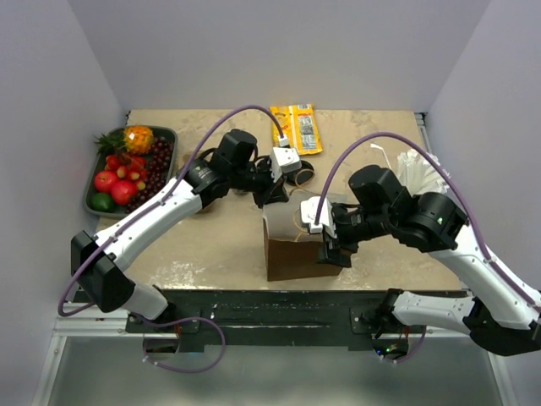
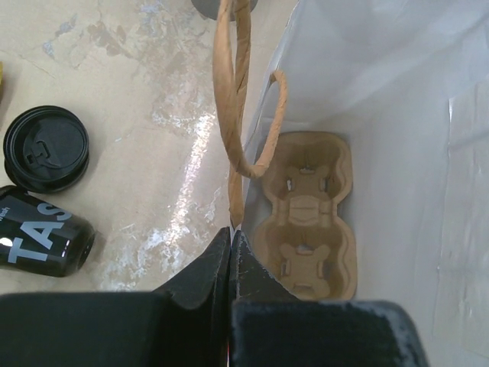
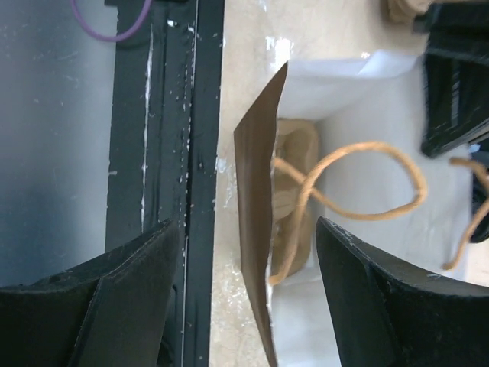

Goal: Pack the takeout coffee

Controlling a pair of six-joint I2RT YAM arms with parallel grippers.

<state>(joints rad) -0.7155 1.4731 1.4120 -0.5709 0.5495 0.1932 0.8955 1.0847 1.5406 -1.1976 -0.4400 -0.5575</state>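
Soft, even light comes from overhead; the tabletop (image 1: pixel 211 245) is bright, with only faint shadows. At my left wrist, glare streaks the tabletop beside the bag (image 2: pixel 382 115), whose white inside looks washed out, and my left tool (image 2: pixel 231 238) is a blurred dark mass. At my right wrist, my right tool (image 3: pixel 246 225) shows fingers (image 3: pixel 390 306) black and soft, the bag edge sharp.

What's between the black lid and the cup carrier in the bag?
In the left wrist view, bare table, then the twisted handle and side wall of the bag separate the lid from the cup carrier.
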